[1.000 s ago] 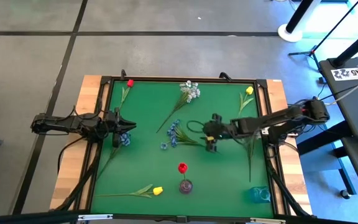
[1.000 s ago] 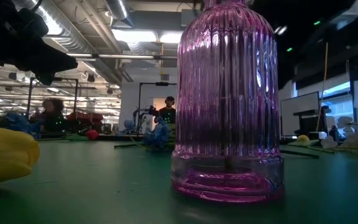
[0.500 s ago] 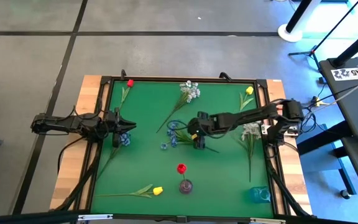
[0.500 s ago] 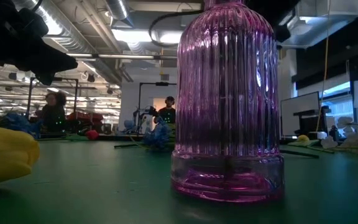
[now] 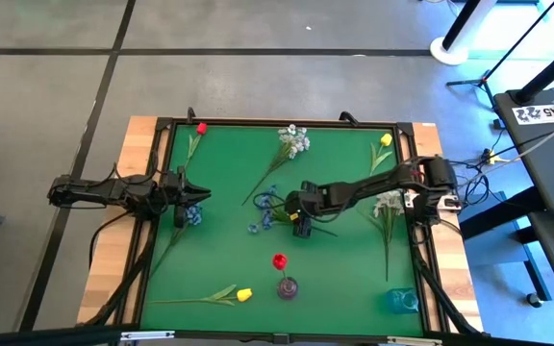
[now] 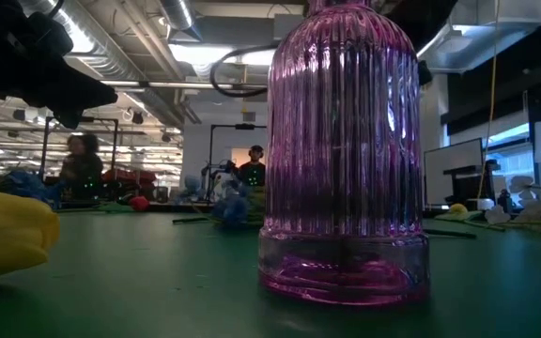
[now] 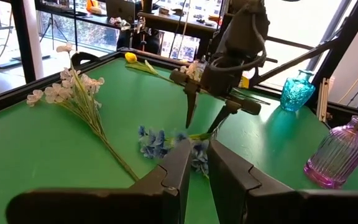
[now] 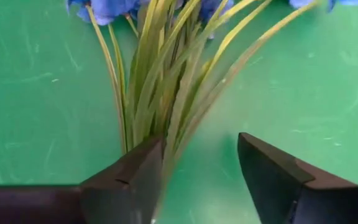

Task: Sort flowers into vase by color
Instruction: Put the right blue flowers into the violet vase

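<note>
Standing near the front edge of the green table [image 5: 354, 279], the purple ribbed glass vase [image 5: 286, 287] holds one red tulip [image 5: 279, 260], its bud above the neck. The teal glass vase [image 5: 401, 300] at the front right corner shows nothing inside. The blue blossom spray [image 5: 269, 213] lies mid-table, and the right gripper [image 5: 299, 229] is down over its leafy stem end, fingers [image 8: 129, 180] apart with the green blades just beside one finger and the stem not clamped. Other flowers lie loose: a whitish spray [image 5: 292, 141] at the back, another whitish spray [image 5: 387, 204] near the right edge, a yellow tulip [image 5: 385, 140] back right, a second yellow tulip [image 5: 243, 294] at the front left, a second red tulip [image 5: 201, 128] back left. The left gripper [image 5: 200, 196] hovers at the left edge, fingers [image 7: 174, 168] nearly closed with a narrow gap, empty; a small blue spray [image 5: 191, 217] lies just beside it. In the low view the purple vase fills the middle, its neck cut off and the tulip bud out of sight. A blurred person [image 6: 81, 164] shows in the room behind.
</note>
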Available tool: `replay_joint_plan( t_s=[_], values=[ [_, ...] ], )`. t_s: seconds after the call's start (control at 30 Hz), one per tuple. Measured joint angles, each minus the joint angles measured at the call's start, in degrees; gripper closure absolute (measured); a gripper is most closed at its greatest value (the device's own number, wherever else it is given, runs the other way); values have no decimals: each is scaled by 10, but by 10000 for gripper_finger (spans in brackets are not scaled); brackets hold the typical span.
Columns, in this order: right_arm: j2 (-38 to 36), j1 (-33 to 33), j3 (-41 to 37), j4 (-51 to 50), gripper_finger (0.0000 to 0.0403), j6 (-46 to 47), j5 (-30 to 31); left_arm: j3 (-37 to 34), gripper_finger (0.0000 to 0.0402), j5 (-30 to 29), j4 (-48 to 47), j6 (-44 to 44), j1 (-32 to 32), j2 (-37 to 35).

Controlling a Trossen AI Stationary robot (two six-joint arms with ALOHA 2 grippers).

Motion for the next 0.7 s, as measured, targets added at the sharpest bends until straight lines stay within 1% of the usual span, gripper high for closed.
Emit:
replay_joint_plan(
  t_s=[0.07, 0.13, 0.27, 0.3, 0.4, 0.47, 0.57, 0.7],
  values=[
    [2, 0, 0, 1, 236, -6, -7, 0, 349, 0, 0, 0, 0, 0],
    [2, 0, 0, 14, 273, 1, -1, 0, 349, 0, 0, 0, 0, 0],
    [-14, 0, -1, 44, 374, 4, 0, 0, 349, 0, 0, 0, 0, 0],
    [-23, 0, -1, 49, 387, 1, -4, 0, 349, 0, 0, 0, 0, 0],
    [-61, 8, -3, 63, 385, -2, -6, 0, 349, 0, 0, 0, 0, 0],
    [-104, 21, -17, 99, 390, -14, 2, 0, 349, 0, 0, 0, 0, 0],
    [-181, 43, -62, 214, 398, -29, 7, 0, 349, 0, 0, 0, 0, 0],
    [-268, 74, -148, 387, 398, -48, 30, 0, 349, 0, 0, 0, 0, 0]
  ],
)
